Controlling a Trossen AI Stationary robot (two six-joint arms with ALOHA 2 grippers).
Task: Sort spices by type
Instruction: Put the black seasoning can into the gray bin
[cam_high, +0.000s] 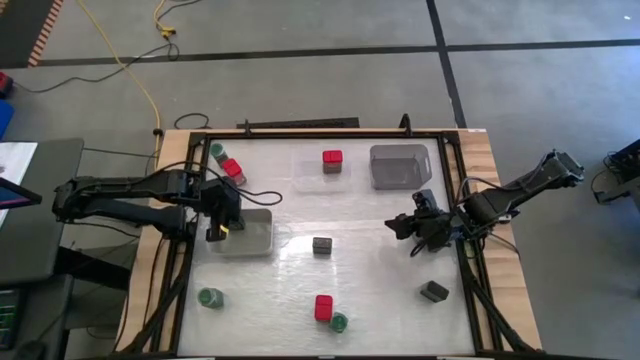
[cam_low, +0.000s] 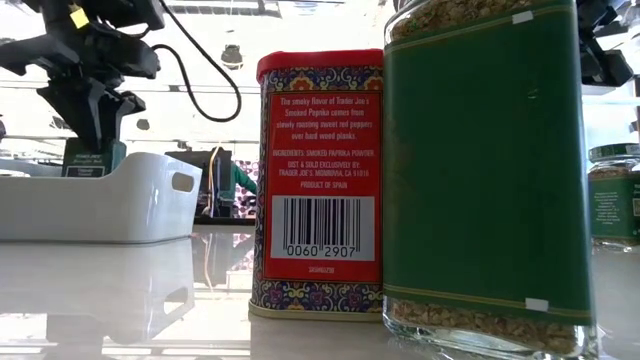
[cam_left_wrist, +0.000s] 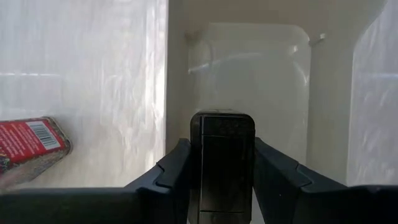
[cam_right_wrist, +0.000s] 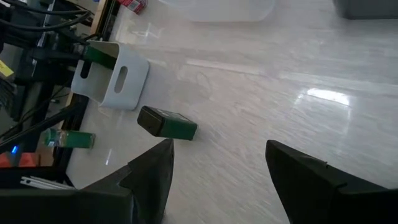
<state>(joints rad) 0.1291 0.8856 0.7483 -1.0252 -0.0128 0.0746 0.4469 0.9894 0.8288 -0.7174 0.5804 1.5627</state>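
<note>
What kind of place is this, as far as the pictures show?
Probably a robotics lab or workshop: a framed work table on a concrete floor, a yellow cable trailing across it, and bright ceiling lights behind the red tin.

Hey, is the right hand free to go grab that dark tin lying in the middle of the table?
Probably yes: the right hand is open and empty, and bare table lies between it and the dark tin.

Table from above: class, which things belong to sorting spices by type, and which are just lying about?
Belong: red tins, green-lidded jars, dark tins, three trays, and the dark tin held in the left gripper.
Lying about: yellow cable on the floor.
</note>
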